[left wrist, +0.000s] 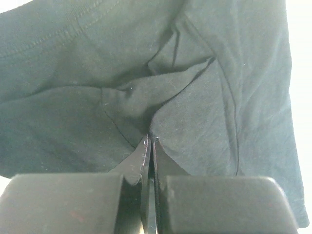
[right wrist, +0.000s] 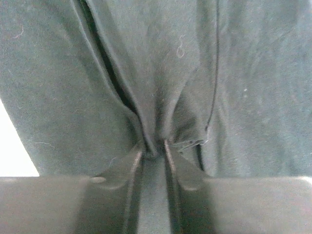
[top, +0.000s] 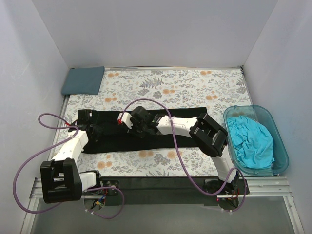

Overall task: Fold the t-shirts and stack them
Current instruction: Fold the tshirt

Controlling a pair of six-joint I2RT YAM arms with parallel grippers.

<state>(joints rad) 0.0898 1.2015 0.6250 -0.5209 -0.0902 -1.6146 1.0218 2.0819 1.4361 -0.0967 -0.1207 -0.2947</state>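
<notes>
The black t-shirt (top: pixel 161 141) lies as a long folded strip across the middle of the table. My left gripper (top: pixel 90 127) is at its left end and is shut on a pinch of the black cloth (left wrist: pixel 161 97). My right gripper (top: pixel 136 127) is over the strip's left-middle and is shut on a gathered fold of the black cloth (right wrist: pixel 161 87). The slate blue-grey t-shirt (top: pixel 84 80) lies folded at the far left corner. The turquoise t-shirt (top: pixel 251 139) lies crumpled in the teal plastic tub (top: pixel 282 151) at the right.
The floral table cloth (top: pixel 170 90) covers the table. White walls close in the left, back and right sides. Purple cables loop off both arms near the table's front edge.
</notes>
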